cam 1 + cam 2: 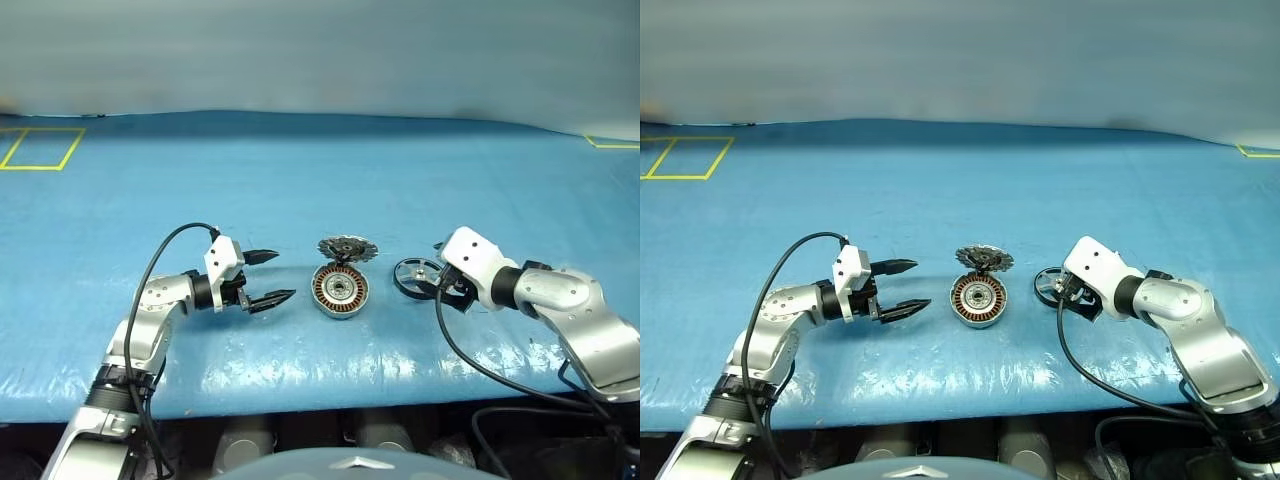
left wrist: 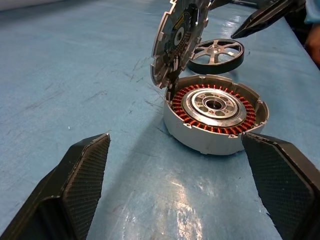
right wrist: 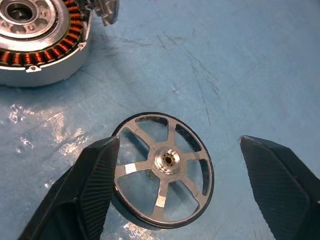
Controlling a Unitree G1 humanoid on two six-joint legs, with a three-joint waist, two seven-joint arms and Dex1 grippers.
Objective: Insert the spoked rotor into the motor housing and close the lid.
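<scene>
The left gripper (image 1: 266, 277) hovers low over the blue table (image 1: 300, 190), fingers spread and holding nothing, pointing at the motor housing (image 1: 340, 290). The housing sits flat at centre, copper windings exposed. To its right lies the spoked rotor (image 3: 162, 170), flat on the table; the right gripper (image 3: 175, 170) straddles it with fingers apart, contact uncertain. Behind, the lid (image 2: 177, 37) stands raised on its hinge.

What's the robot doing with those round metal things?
It is putting a motor together. The motor housing sits on the blue table with its lid tipped up. The spoked rotor lies flat beside it, not yet inside. The right gripper hovers over the rotor, jaws open. The left gripper waits open near the housing.
</scene>
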